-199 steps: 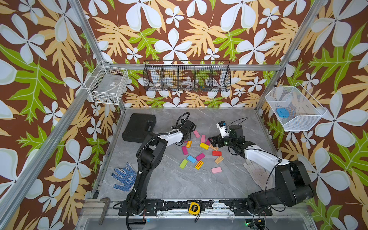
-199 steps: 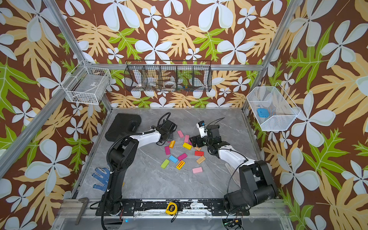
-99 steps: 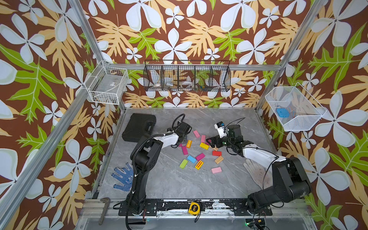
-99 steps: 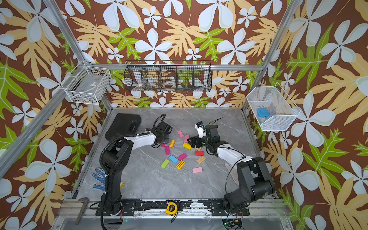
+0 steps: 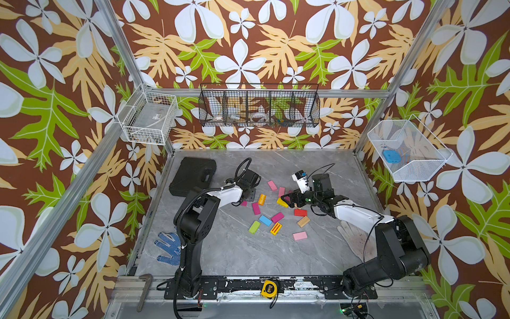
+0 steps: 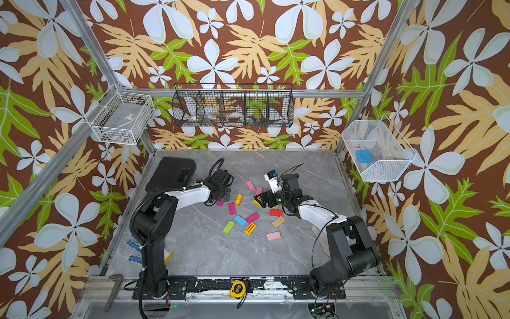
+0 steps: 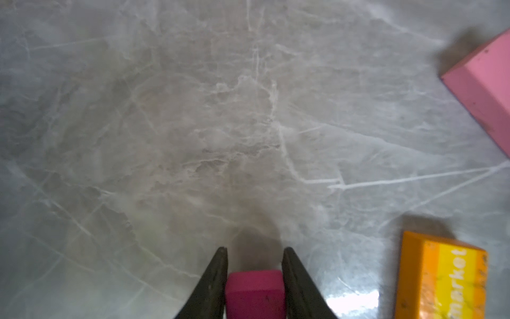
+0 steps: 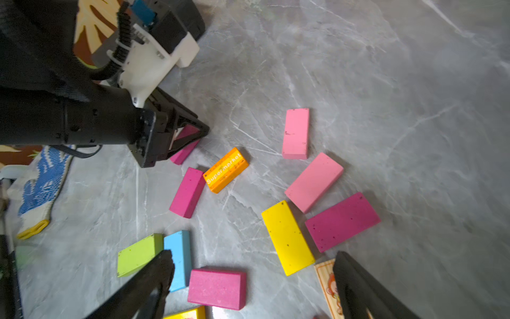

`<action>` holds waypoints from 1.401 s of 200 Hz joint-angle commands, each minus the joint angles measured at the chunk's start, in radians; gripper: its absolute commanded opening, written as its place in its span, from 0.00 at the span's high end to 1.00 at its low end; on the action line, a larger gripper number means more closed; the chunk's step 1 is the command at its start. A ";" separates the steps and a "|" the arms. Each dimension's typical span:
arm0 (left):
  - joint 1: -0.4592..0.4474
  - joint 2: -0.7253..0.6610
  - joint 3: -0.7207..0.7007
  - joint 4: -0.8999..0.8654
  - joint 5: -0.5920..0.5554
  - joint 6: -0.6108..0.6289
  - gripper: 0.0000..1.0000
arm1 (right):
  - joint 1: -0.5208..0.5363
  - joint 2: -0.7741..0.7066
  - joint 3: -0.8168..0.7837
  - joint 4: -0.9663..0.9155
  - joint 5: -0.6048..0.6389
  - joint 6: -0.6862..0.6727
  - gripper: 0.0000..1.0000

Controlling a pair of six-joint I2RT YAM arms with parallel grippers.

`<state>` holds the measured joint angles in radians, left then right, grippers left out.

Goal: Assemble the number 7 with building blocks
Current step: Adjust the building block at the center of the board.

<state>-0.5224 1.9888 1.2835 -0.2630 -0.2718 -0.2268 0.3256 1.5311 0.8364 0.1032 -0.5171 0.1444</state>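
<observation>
Left end effector [image 7: 254, 250] is pinched narrow across a magenta block [image 7: 255, 290], low at the surface [image 7: 193, 138] near the orange block [image 7: 441, 279]. My read: it's picking that one out of the scatter to start the 7. Right end effector [image 8: 254, 255] hangs wide and empty over the yellow block [image 8: 287, 237], probably lining up its own pick. Remaining building blocks [image 5: 277, 216] lie loose mid-surface, no 7 shape yet.
</observation>
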 commanded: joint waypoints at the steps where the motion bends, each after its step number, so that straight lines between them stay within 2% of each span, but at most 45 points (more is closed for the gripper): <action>1: 0.011 -0.031 -0.006 -0.004 0.021 0.041 0.51 | 0.003 0.018 0.020 0.013 -0.084 -0.014 0.09; 20: 0.033 -0.078 -0.041 0.012 0.064 0.008 0.38 | 0.006 0.040 0.043 0.013 -0.096 -0.013 0.09; 41: 0.071 -0.146 -0.097 0.022 0.075 -0.058 0.29 | 0.021 0.081 0.092 0.000 -0.100 -0.018 0.10; 95: 0.225 -0.401 -0.345 0.092 0.092 -0.277 0.28 | 0.114 0.218 0.234 -0.012 -0.096 -0.011 0.10; 118: 0.247 -0.483 -0.412 0.081 0.063 -0.310 0.19 | 0.158 0.294 0.306 -0.017 -0.094 -0.008 0.10; 157: 0.315 -0.514 -0.449 0.072 0.047 -0.333 0.17 | 0.237 0.446 0.480 -0.048 -0.088 0.021 0.11; 191: 0.405 -0.512 -0.482 0.127 0.100 -0.344 0.16 | 0.287 0.604 0.658 -0.095 -0.071 0.074 0.14; 214: 0.414 -0.506 -0.481 0.156 0.135 -0.329 0.17 | 0.302 0.698 0.759 -0.143 -0.039 0.120 0.19; 280: 0.414 -0.565 -0.512 0.165 0.212 -0.326 0.16 | 0.337 0.742 0.795 -0.223 0.066 0.198 0.20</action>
<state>-0.1093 1.4513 0.7830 -0.1188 -0.0971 -0.5484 0.6502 2.2738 1.6272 -0.0803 -0.4961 0.3134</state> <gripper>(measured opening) 0.835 0.800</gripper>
